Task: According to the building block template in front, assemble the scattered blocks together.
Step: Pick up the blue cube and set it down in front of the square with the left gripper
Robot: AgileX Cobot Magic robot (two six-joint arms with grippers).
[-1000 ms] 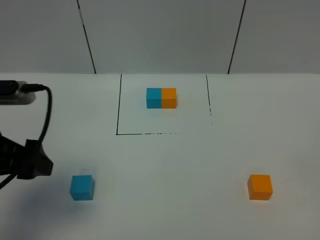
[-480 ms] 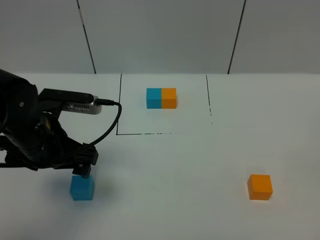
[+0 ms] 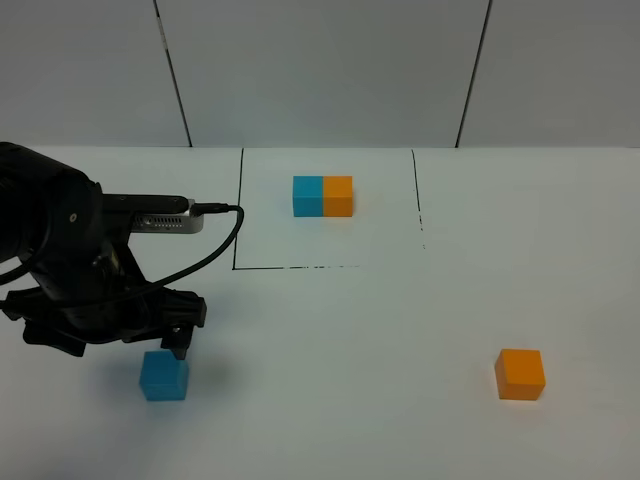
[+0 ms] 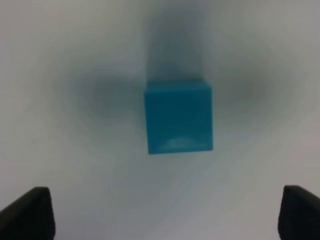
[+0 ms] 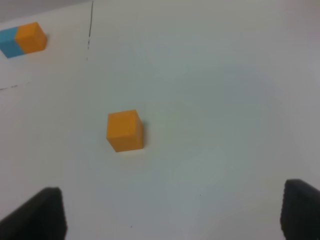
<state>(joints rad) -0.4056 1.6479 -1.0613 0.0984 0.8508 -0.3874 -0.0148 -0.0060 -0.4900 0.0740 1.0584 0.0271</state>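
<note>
The high exterior camera looks down from the near side of the table toward the back wall, with the building block template far and central in its picture. The left wrist camera hangs close above the cyan-blue cube, which lies nearer than the template and to its left, and faces almost straight down. The right wrist camera sits farther off, slanting over the orange cube toward the template; the exterior view shares the template and both cubes
</note>
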